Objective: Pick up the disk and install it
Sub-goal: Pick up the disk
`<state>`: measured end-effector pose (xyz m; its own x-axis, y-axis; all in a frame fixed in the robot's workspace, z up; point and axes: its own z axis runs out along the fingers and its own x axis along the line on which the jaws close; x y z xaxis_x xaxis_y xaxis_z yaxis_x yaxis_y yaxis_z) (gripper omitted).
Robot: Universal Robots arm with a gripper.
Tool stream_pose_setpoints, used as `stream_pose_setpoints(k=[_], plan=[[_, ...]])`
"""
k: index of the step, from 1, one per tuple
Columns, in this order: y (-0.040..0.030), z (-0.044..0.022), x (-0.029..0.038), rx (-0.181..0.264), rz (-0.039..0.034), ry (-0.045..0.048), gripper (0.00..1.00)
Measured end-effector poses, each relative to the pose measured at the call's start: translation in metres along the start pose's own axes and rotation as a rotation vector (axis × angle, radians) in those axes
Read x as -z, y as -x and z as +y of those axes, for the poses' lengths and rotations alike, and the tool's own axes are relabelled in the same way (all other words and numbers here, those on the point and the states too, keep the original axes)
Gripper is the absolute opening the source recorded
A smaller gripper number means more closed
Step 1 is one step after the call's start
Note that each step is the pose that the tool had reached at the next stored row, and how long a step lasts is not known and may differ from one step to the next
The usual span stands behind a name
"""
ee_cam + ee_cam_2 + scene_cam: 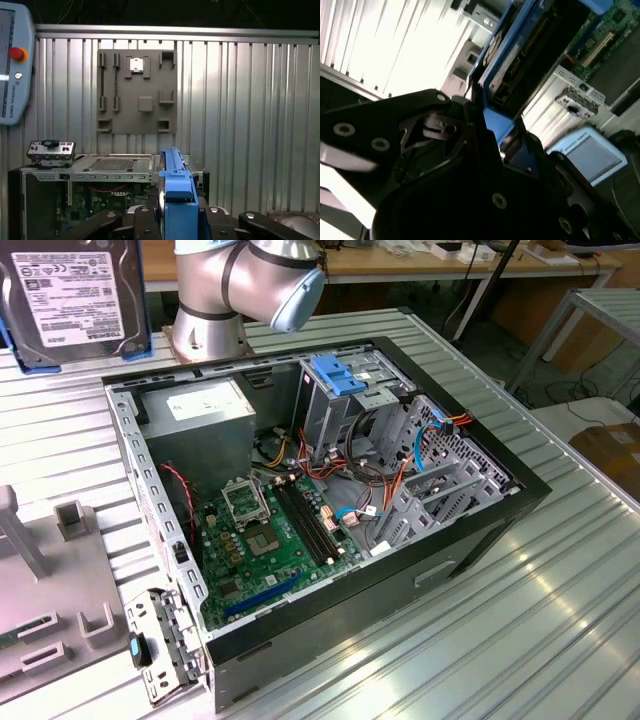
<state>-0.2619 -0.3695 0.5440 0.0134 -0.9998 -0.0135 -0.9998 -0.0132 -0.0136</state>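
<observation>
So rn the gripper (178, 214) has the disk (175, 190). Jaws are pinched on its blue carrier. In the first wrist view you see it edge-on w/ a dark finger (142, 212) on either side. In the second wrist view the disk (520, 55) sticks out past the black gripper body, blue frame round the dark drive.

In the exterior view the disk (70, 295) is at the exterior view's far left, upright, white label facing out. It's well apart from the open PC case (480, 530) on the bench (500, 650). Inside the case there's a grey cage (330, 410) w/ a light-blue top, and a green mobo (270, 550) beside it. The arm (240, 280) stands just behind the case. A grey fixture plate (137, 92) lies on the bench, w/ a teach pendant (12, 65) near it.
</observation>
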Motion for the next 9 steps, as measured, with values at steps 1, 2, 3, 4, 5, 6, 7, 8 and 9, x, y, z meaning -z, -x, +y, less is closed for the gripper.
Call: stream_pose_setpoints(k=[1,2,3,4,5,6,7,8,9], plan=[[-0.0003,-0.0109,-0.0002,0.000,0.0001,0.0001,0.37],[-0.0005,-0.0270,-0.0007,0.000,0.0000,0.0000,0.37],[-0.0008,-0.0403,-0.0010,0.000,0.0000,0.0000,0.37],[-0.0010,-0.0518,-0.0013,0.000,0.0001,0.0000,0.37],[-0.0013,-0.0661,-0.0017,0.000,0.0000,0.0000,0.37],[-0.0015,-0.0732,-0.0018,0.000,0.0001,0.0001,0.37],[-0.0016,-0.0771,-0.0020,0.000,0.0000,0.0000,0.37],[-0.0018,-0.0815,-0.0021,0.000,0.0000,0.0000,0.37],[-0.0024,-0.0952,-0.0026,0.000,-0.0001,-0.0001,0.37]])
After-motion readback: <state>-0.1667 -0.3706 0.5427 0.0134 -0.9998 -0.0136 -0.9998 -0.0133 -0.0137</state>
